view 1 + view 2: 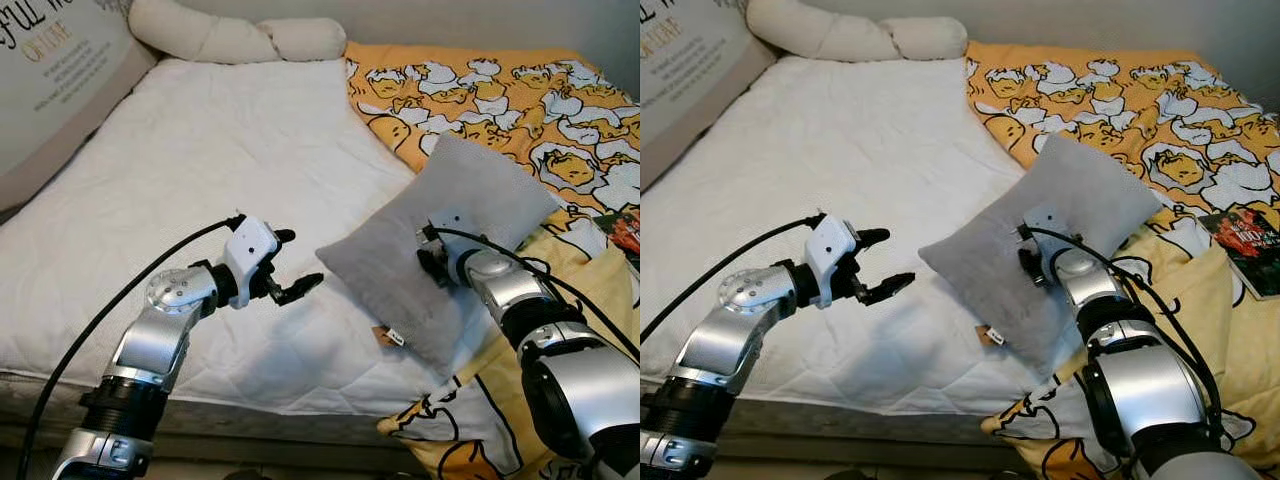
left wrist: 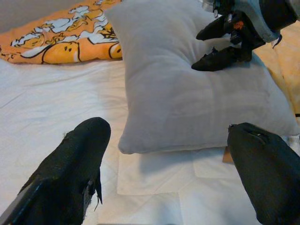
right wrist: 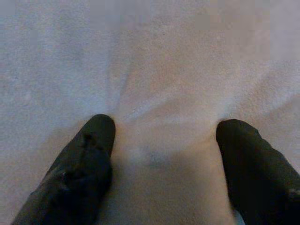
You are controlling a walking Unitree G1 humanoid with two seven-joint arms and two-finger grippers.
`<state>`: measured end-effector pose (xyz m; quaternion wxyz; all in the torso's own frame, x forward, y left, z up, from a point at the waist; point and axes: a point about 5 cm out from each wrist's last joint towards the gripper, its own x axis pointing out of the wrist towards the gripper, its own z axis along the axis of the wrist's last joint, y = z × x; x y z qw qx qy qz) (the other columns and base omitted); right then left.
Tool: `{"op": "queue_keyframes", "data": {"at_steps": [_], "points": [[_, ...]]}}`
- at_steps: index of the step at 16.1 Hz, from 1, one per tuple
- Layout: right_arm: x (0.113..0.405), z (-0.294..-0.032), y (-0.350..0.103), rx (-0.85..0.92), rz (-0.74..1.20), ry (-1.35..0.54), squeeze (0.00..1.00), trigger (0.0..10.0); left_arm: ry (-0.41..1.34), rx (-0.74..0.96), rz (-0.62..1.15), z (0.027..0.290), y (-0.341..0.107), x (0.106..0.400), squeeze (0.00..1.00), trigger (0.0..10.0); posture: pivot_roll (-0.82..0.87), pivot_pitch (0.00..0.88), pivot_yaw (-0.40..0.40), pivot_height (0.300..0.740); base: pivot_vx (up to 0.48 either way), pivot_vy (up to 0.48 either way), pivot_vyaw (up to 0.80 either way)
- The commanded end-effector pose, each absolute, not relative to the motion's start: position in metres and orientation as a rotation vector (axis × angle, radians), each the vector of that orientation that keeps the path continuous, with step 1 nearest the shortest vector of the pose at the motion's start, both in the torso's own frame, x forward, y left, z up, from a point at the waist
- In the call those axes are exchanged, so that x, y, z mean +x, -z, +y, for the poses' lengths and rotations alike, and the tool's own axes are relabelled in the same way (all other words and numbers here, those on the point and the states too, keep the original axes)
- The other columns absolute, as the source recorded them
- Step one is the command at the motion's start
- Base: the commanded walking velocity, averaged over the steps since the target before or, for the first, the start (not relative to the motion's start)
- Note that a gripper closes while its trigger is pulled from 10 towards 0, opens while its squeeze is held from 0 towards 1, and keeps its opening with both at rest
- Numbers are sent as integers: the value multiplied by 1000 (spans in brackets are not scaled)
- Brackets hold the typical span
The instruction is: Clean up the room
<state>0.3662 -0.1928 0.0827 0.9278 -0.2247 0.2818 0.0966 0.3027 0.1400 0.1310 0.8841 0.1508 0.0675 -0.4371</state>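
Left eye view: grey pillow (image 1: pixel 440 250) lies tilted at the bed (image 1: pixel 180 200) edge, half on the yellow blanket (image 1: pixel 500 100). Left tool (image 1: pixel 290 265) hovers apart beside its corner.

Right wrist view: right tool (image 3: pixel 159 140) fingers spread, pressing fabric. Pinch a deep fold before you lift; a shallow one may slip.

White quilted bed (image 1: pixel 200 180) with grey pillow (image 1: pixel 440 250), yellow duck-print blanket (image 1: pixel 500 100).

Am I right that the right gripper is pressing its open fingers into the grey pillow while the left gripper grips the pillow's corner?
Not quite: the left gripper grips nothing; it hovers open, short of the grey pillow, as the left eye view shows. The right gripper does press its open fingers into it.
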Motion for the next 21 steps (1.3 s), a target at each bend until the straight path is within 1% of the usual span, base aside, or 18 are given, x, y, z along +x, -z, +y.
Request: {"op": "queue_keyframes", "data": {"at_steps": [1,8,18,21], "points": [[357,-200,-69,-474,647,-177,0,0,912,318,146,139,-132,301,0,10000,-28,0,-3,740,0,0,0],[354,-206,-66,-472,650,-161,0,0,899,310,166,136,-132,298,0,10000,-25,0,-14,740,0,0,0],[357,-202,-69,-435,633,-163,0,0,901,310,192,134,-128,295,0,10000,-28,0,-20,740,0,0,0],[361,-200,-75,-424,613,-191,0,0,845,329,200,141,-126,299,0,10000,-28,0,-21,740,0,0,0]]}}
